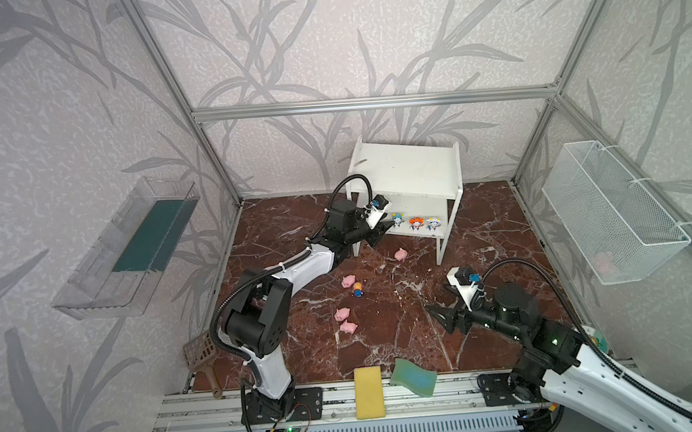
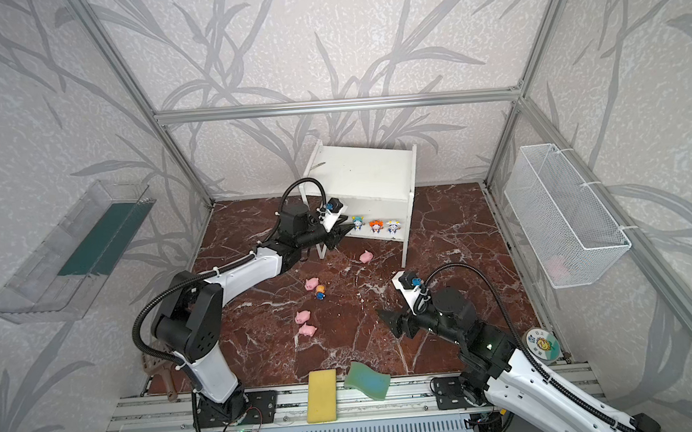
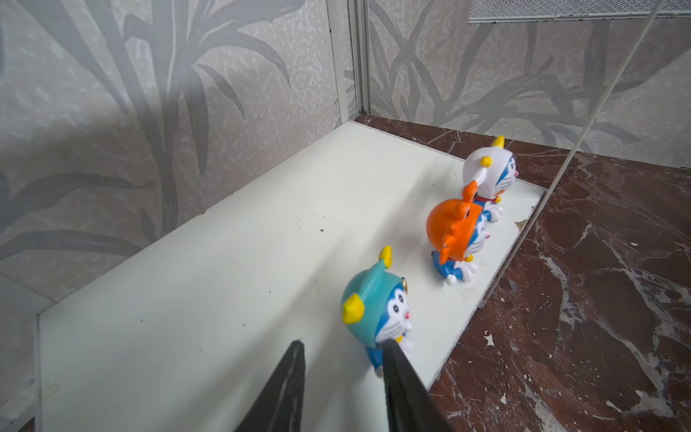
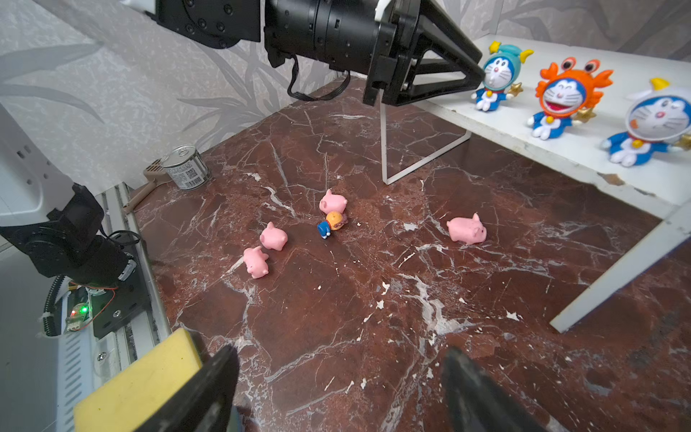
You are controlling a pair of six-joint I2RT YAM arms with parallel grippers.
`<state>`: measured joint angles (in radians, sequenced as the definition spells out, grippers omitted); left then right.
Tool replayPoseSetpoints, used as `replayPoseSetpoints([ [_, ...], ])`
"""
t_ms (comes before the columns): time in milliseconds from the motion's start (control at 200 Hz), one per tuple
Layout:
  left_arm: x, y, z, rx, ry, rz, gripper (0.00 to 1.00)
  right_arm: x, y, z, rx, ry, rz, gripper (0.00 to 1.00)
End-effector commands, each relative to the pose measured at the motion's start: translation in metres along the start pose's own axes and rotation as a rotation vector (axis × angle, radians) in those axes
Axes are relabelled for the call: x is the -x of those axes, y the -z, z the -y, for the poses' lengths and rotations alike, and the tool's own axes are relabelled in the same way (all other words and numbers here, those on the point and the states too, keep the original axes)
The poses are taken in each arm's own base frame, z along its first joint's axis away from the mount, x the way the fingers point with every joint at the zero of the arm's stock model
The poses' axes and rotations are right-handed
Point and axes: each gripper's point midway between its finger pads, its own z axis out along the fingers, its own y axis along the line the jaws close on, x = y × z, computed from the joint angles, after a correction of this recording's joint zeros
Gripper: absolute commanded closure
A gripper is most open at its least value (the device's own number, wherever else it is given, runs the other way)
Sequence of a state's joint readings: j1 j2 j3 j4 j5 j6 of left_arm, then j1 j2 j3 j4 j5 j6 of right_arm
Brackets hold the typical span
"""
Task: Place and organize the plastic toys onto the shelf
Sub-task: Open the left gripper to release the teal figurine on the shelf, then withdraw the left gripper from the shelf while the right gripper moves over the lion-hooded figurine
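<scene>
The white shelf (image 1: 407,167) stands at the back of the marble floor. Three big-headed figurines stand in a row on its lower board: teal (image 3: 374,318), orange (image 3: 448,232) and white (image 3: 486,172). My left gripper (image 3: 343,342) is at the board's left end, open, with nothing between its fingers. One fingertip (image 4: 478,71) touches the teal figurine's head. Several pink pigs (image 1: 347,282) (image 1: 400,254) lie on the floor, with a small orange and blue figurine (image 1: 357,289) on its side among them. My right gripper (image 4: 340,349) hovers open over bare floor at the front right.
A yellow sponge (image 1: 368,392) and a green sponge (image 1: 413,377) lie at the front edge. A tin can (image 4: 186,167) and a brown scoop (image 1: 201,352) are at the front left. A clear tray (image 1: 129,244) hangs on the left wall, a wire basket (image 1: 610,211) on the right.
</scene>
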<state>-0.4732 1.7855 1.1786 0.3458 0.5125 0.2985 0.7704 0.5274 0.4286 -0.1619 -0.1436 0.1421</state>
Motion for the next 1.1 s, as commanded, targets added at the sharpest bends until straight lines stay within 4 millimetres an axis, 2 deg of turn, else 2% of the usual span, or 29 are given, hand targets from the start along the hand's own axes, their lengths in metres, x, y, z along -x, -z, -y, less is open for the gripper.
replayPoseSetpoints([
  [0, 0.016, 0.01, 0.001, 0.016, -0.035, 0.035, 0.62, 0.001, 0.0, -0.002, 0.015, 0.004, 0.014, 0.15],
  [350, 0.022, 0.017, 0.006, 0.012, -0.04, 0.043, 0.61, 0.002, 0.0, -0.002, 0.015, 0.004, 0.015, 0.15],
  [590, 0.024, 0.032, 0.018, 0.007, -0.033, 0.04, 0.53, 0.004, -0.003, -0.002, 0.016, 0.003, 0.016, 0.15],
  [730, 0.022, 0.046, 0.029, 0.032, -0.01, 0.023, 0.44, 0.0, -0.015, -0.003, 0.032, -0.007, -0.006, 0.15],
  [800, 0.019, 0.057, 0.032, 0.068, 0.046, 0.002, 0.41, -0.002, -0.025, -0.007, 0.063, -0.017, -0.023, 0.15],
  [930, 0.0, 0.088, 0.04, 0.163, 0.174, -0.051, 0.26, -0.01, -0.046, -0.016, 0.131, -0.032, -0.077, 0.15],
  [990, -0.015, 0.109, 0.04, 0.237, 0.229, -0.088, 0.17, -0.014, -0.056, -0.02, 0.158, -0.043, -0.095, 0.16],
  [1020, -0.019, 0.121, 0.042, 0.262, 0.254, -0.1, 0.02, -0.015, -0.061, -0.022, 0.168, -0.046, -0.098, 0.16],
  [1095, -0.043, 0.153, 0.04, 0.377, 0.329, -0.167, 0.01, -0.022, -0.078, -0.028, 0.193, -0.052, -0.125, 0.17],
])
